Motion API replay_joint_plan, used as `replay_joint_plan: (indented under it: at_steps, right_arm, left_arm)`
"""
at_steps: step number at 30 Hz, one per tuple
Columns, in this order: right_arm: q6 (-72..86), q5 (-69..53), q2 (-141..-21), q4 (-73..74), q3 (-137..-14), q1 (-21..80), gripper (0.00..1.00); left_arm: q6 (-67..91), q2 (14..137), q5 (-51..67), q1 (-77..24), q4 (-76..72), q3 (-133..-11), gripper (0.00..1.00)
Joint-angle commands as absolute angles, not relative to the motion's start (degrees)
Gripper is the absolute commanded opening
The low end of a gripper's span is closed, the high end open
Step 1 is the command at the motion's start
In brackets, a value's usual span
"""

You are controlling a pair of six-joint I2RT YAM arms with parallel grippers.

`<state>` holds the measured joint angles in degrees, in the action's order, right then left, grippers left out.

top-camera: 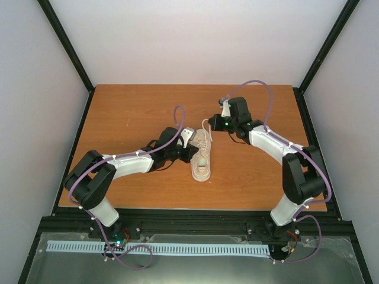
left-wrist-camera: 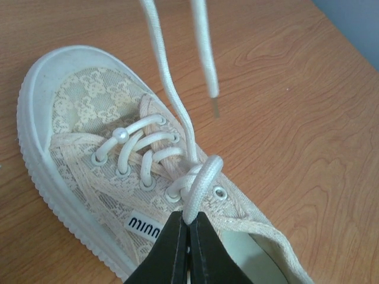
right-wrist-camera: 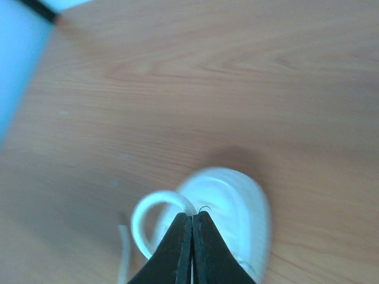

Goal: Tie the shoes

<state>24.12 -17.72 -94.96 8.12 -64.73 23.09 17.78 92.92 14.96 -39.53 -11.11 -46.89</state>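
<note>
One cream sneaker (top-camera: 202, 158) is found near the middle of the wooden table (top-camera: 130, 112), toe pointed to 12 o'clock. A lace-patterned upper, a white rubber toe cap (left-wrist-camera: 44, 71) and a ribbed pale sole are noted. Thin white laces (left-wrist-camera: 159, 65) are threaded through the eyelets. The left gripper (left-wrist-camera: 189, 223), at the sneaker's 10 o'clock, is clenched on a lace loop (left-wrist-camera: 204, 177). The right gripper (right-wrist-camera: 191, 218), at 1 o'clock, is clamped on a second loop (right-wrist-camera: 142, 214); the sneaker beneath it is blurred.

Cream sneaker (top-camera: 202, 157) upright, toe pointing away, laces (left-wrist-camera: 160, 59) untied.
</note>
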Motion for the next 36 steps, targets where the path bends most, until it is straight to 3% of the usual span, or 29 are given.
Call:
replay_joint_plan:
  at_steps: [1, 2, 5, 7, 10, 13, 20, 36]
  right_arm:
    - [23.4, -31.7, -97.5, 6.4, -68.4, 26.9, 0.04]
    - [23.9, -31.8, -97.2, 6.5, -67.8, 27.1, 0.09]
    - [24.6, -28.9, -94.8, 6.9, -63.3, 26.1, 0.50]
    - [24.9, -28.0, -92.3, 6.5, -59.7, 24.0, 0.62]
    - [25.3, -28.5, -88.4, 5.3, -55.1, 20.5, 0.72]
    - [22.6, -29.4, -85.7, 4.9, -52.1, 19.1, 0.73]
    - [17.3, -45.8, -85.9, -2.3, -47.1, 20.2, 0.69]
    - [12.2, -51.6, -96.4, -3.2, -52.4, 23.6, 0.50]
  left_arm:
    - [16.9, 91.0, 15.6, -39.3, -14.6, -46.0, 0.01]
    - [17.0, 91.0, 15.7, -39.3, -14.6, -46.0, 0.01]
    - [17.2, 91.1, 16.1, -39.3, -14.9, -46.0, 0.01]
    - [17.5, 91.1, 16.3, -39.3, -15.2, -45.7, 0.01]
    - [17.8, 91.1, 16.6, -39.3, -15.7, -45.7, 0.01]
    - [18.1, 91.3, 16.8, -39.3, -15.6, -45.8, 0.01]
    - [18.1, 91.9, 17.4, -39.3, -15.6, -46.1, 0.01]
    - [17.6, 92.8, 17.7, -39.3, -15.5, -46.5, 0.01]
